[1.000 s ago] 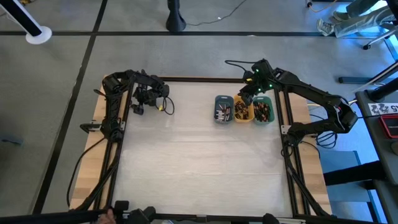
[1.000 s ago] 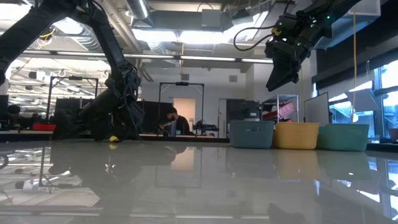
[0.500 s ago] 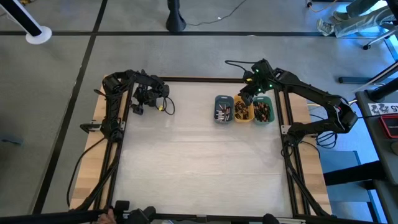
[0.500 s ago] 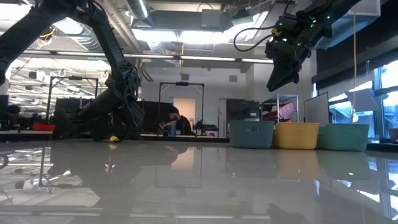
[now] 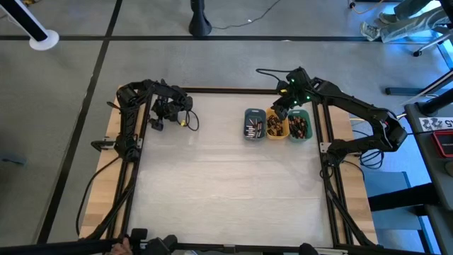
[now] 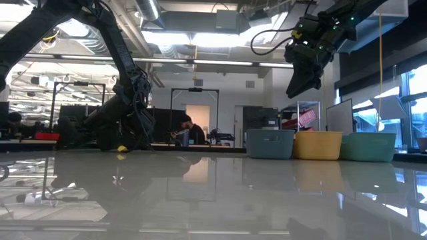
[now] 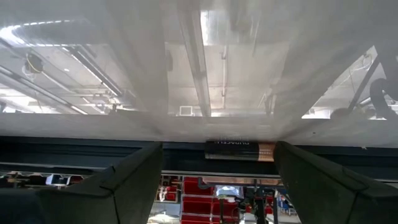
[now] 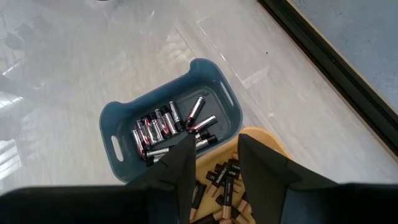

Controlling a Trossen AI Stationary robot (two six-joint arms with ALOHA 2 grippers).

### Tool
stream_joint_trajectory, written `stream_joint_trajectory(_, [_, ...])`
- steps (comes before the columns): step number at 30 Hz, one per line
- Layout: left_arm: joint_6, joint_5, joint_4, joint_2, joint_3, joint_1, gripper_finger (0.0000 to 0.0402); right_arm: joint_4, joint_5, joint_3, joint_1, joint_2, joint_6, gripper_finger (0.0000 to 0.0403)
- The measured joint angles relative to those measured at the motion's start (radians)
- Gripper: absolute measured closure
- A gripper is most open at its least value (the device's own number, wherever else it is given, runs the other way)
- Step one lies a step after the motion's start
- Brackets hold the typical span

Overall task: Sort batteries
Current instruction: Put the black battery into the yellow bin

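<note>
I counted three trays in row at table's 1 o'clock: blue tray, orange tray, green tray. All held batteries; too many for exact count. Right gripper hung above orange tray, fingers partly apart, nothing visibly between. Left gripper rested at 10 o'clock, jaws wide, one battery lying between fingertips.

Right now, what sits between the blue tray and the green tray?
The orange tray sits between the blue tray and the green tray, with batteries in it. The high view shows this best; the right gripper hangs above it.
</note>
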Motion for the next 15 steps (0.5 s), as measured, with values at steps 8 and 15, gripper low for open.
stream_joint_trajectory(8, [0.0, 0.0, 0.0, 0.001, 0.0, 0.0, 0.01, 0.005, 0.0, 0.0, 0.0, 0.0, 0.0, 0.0281])
stream_joint_trajectory(15, [-0.001, 0.0, 0.0, 0.001, 0.0, 0.001, 0.01, 0.005, 0.0, 0.0, 0.0, 0.0, 0.0, 0.0281])
